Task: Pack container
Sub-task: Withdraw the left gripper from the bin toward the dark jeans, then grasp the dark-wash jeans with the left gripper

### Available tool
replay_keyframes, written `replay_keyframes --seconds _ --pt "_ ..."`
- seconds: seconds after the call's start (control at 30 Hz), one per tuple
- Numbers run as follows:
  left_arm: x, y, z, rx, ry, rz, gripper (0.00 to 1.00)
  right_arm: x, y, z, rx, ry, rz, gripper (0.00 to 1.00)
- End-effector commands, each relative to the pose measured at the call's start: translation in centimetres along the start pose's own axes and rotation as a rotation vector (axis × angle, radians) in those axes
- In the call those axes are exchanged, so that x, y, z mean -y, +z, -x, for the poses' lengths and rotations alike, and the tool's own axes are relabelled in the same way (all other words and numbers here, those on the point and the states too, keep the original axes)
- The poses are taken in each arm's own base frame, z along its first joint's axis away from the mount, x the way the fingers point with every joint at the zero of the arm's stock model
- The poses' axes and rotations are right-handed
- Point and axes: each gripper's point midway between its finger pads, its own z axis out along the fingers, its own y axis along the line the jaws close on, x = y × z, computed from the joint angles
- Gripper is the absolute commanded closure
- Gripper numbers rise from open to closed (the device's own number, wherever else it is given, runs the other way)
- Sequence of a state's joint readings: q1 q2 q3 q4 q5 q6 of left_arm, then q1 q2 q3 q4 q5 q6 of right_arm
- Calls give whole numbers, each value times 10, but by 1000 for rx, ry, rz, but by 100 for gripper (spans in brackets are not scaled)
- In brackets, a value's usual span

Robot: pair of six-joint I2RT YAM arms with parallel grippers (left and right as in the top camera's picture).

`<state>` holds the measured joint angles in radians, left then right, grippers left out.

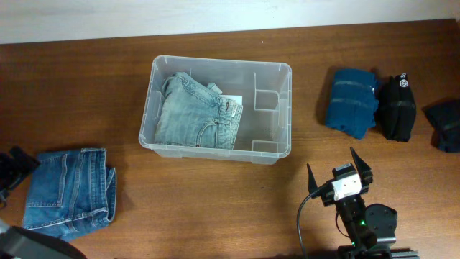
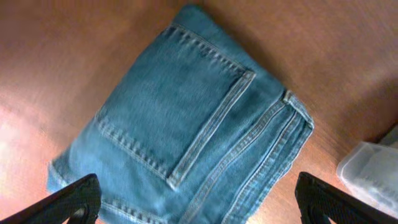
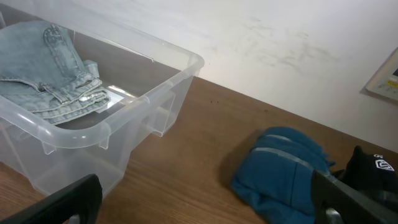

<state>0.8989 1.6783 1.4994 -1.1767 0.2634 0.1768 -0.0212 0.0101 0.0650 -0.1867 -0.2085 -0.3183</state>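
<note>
The clear plastic container [image 1: 277,108] stands in the middle of the table with folded light-blue jeans [image 1: 194,111] inside on its left half; it also shows in the right wrist view [image 3: 149,87]. Folded mid-blue jeans [image 1: 68,191] lie on the table at the front left, and fill the left wrist view [image 2: 186,118]. My left gripper [image 2: 199,208] is open and hovers above these jeans, holding nothing. My right gripper [image 1: 339,170] is open and empty above bare table at the front right, between the container and a folded teal garment [image 1: 351,101].
A black folded garment [image 1: 397,106] and a dark-blue one [image 1: 445,124] lie to the right of the teal garment, near the table's right edge. A white wall [image 3: 280,37] runs behind the table's far edge.
</note>
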Motion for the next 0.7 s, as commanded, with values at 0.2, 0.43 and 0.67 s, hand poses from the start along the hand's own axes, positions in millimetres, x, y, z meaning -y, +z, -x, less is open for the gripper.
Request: replay_keyframes --seconds 0.2,0.43,0.67 --pt "-2 48 1 -77 218 -92 1 1 0 -3 -7 -1 -8 2" --pt "-34 68 8 -101 237 49 1 1 0 -3 -7 -1 -8 2" --pt "-45 101 5 -157 266 42 1 1 0 -3 -7 -1 -8 2"
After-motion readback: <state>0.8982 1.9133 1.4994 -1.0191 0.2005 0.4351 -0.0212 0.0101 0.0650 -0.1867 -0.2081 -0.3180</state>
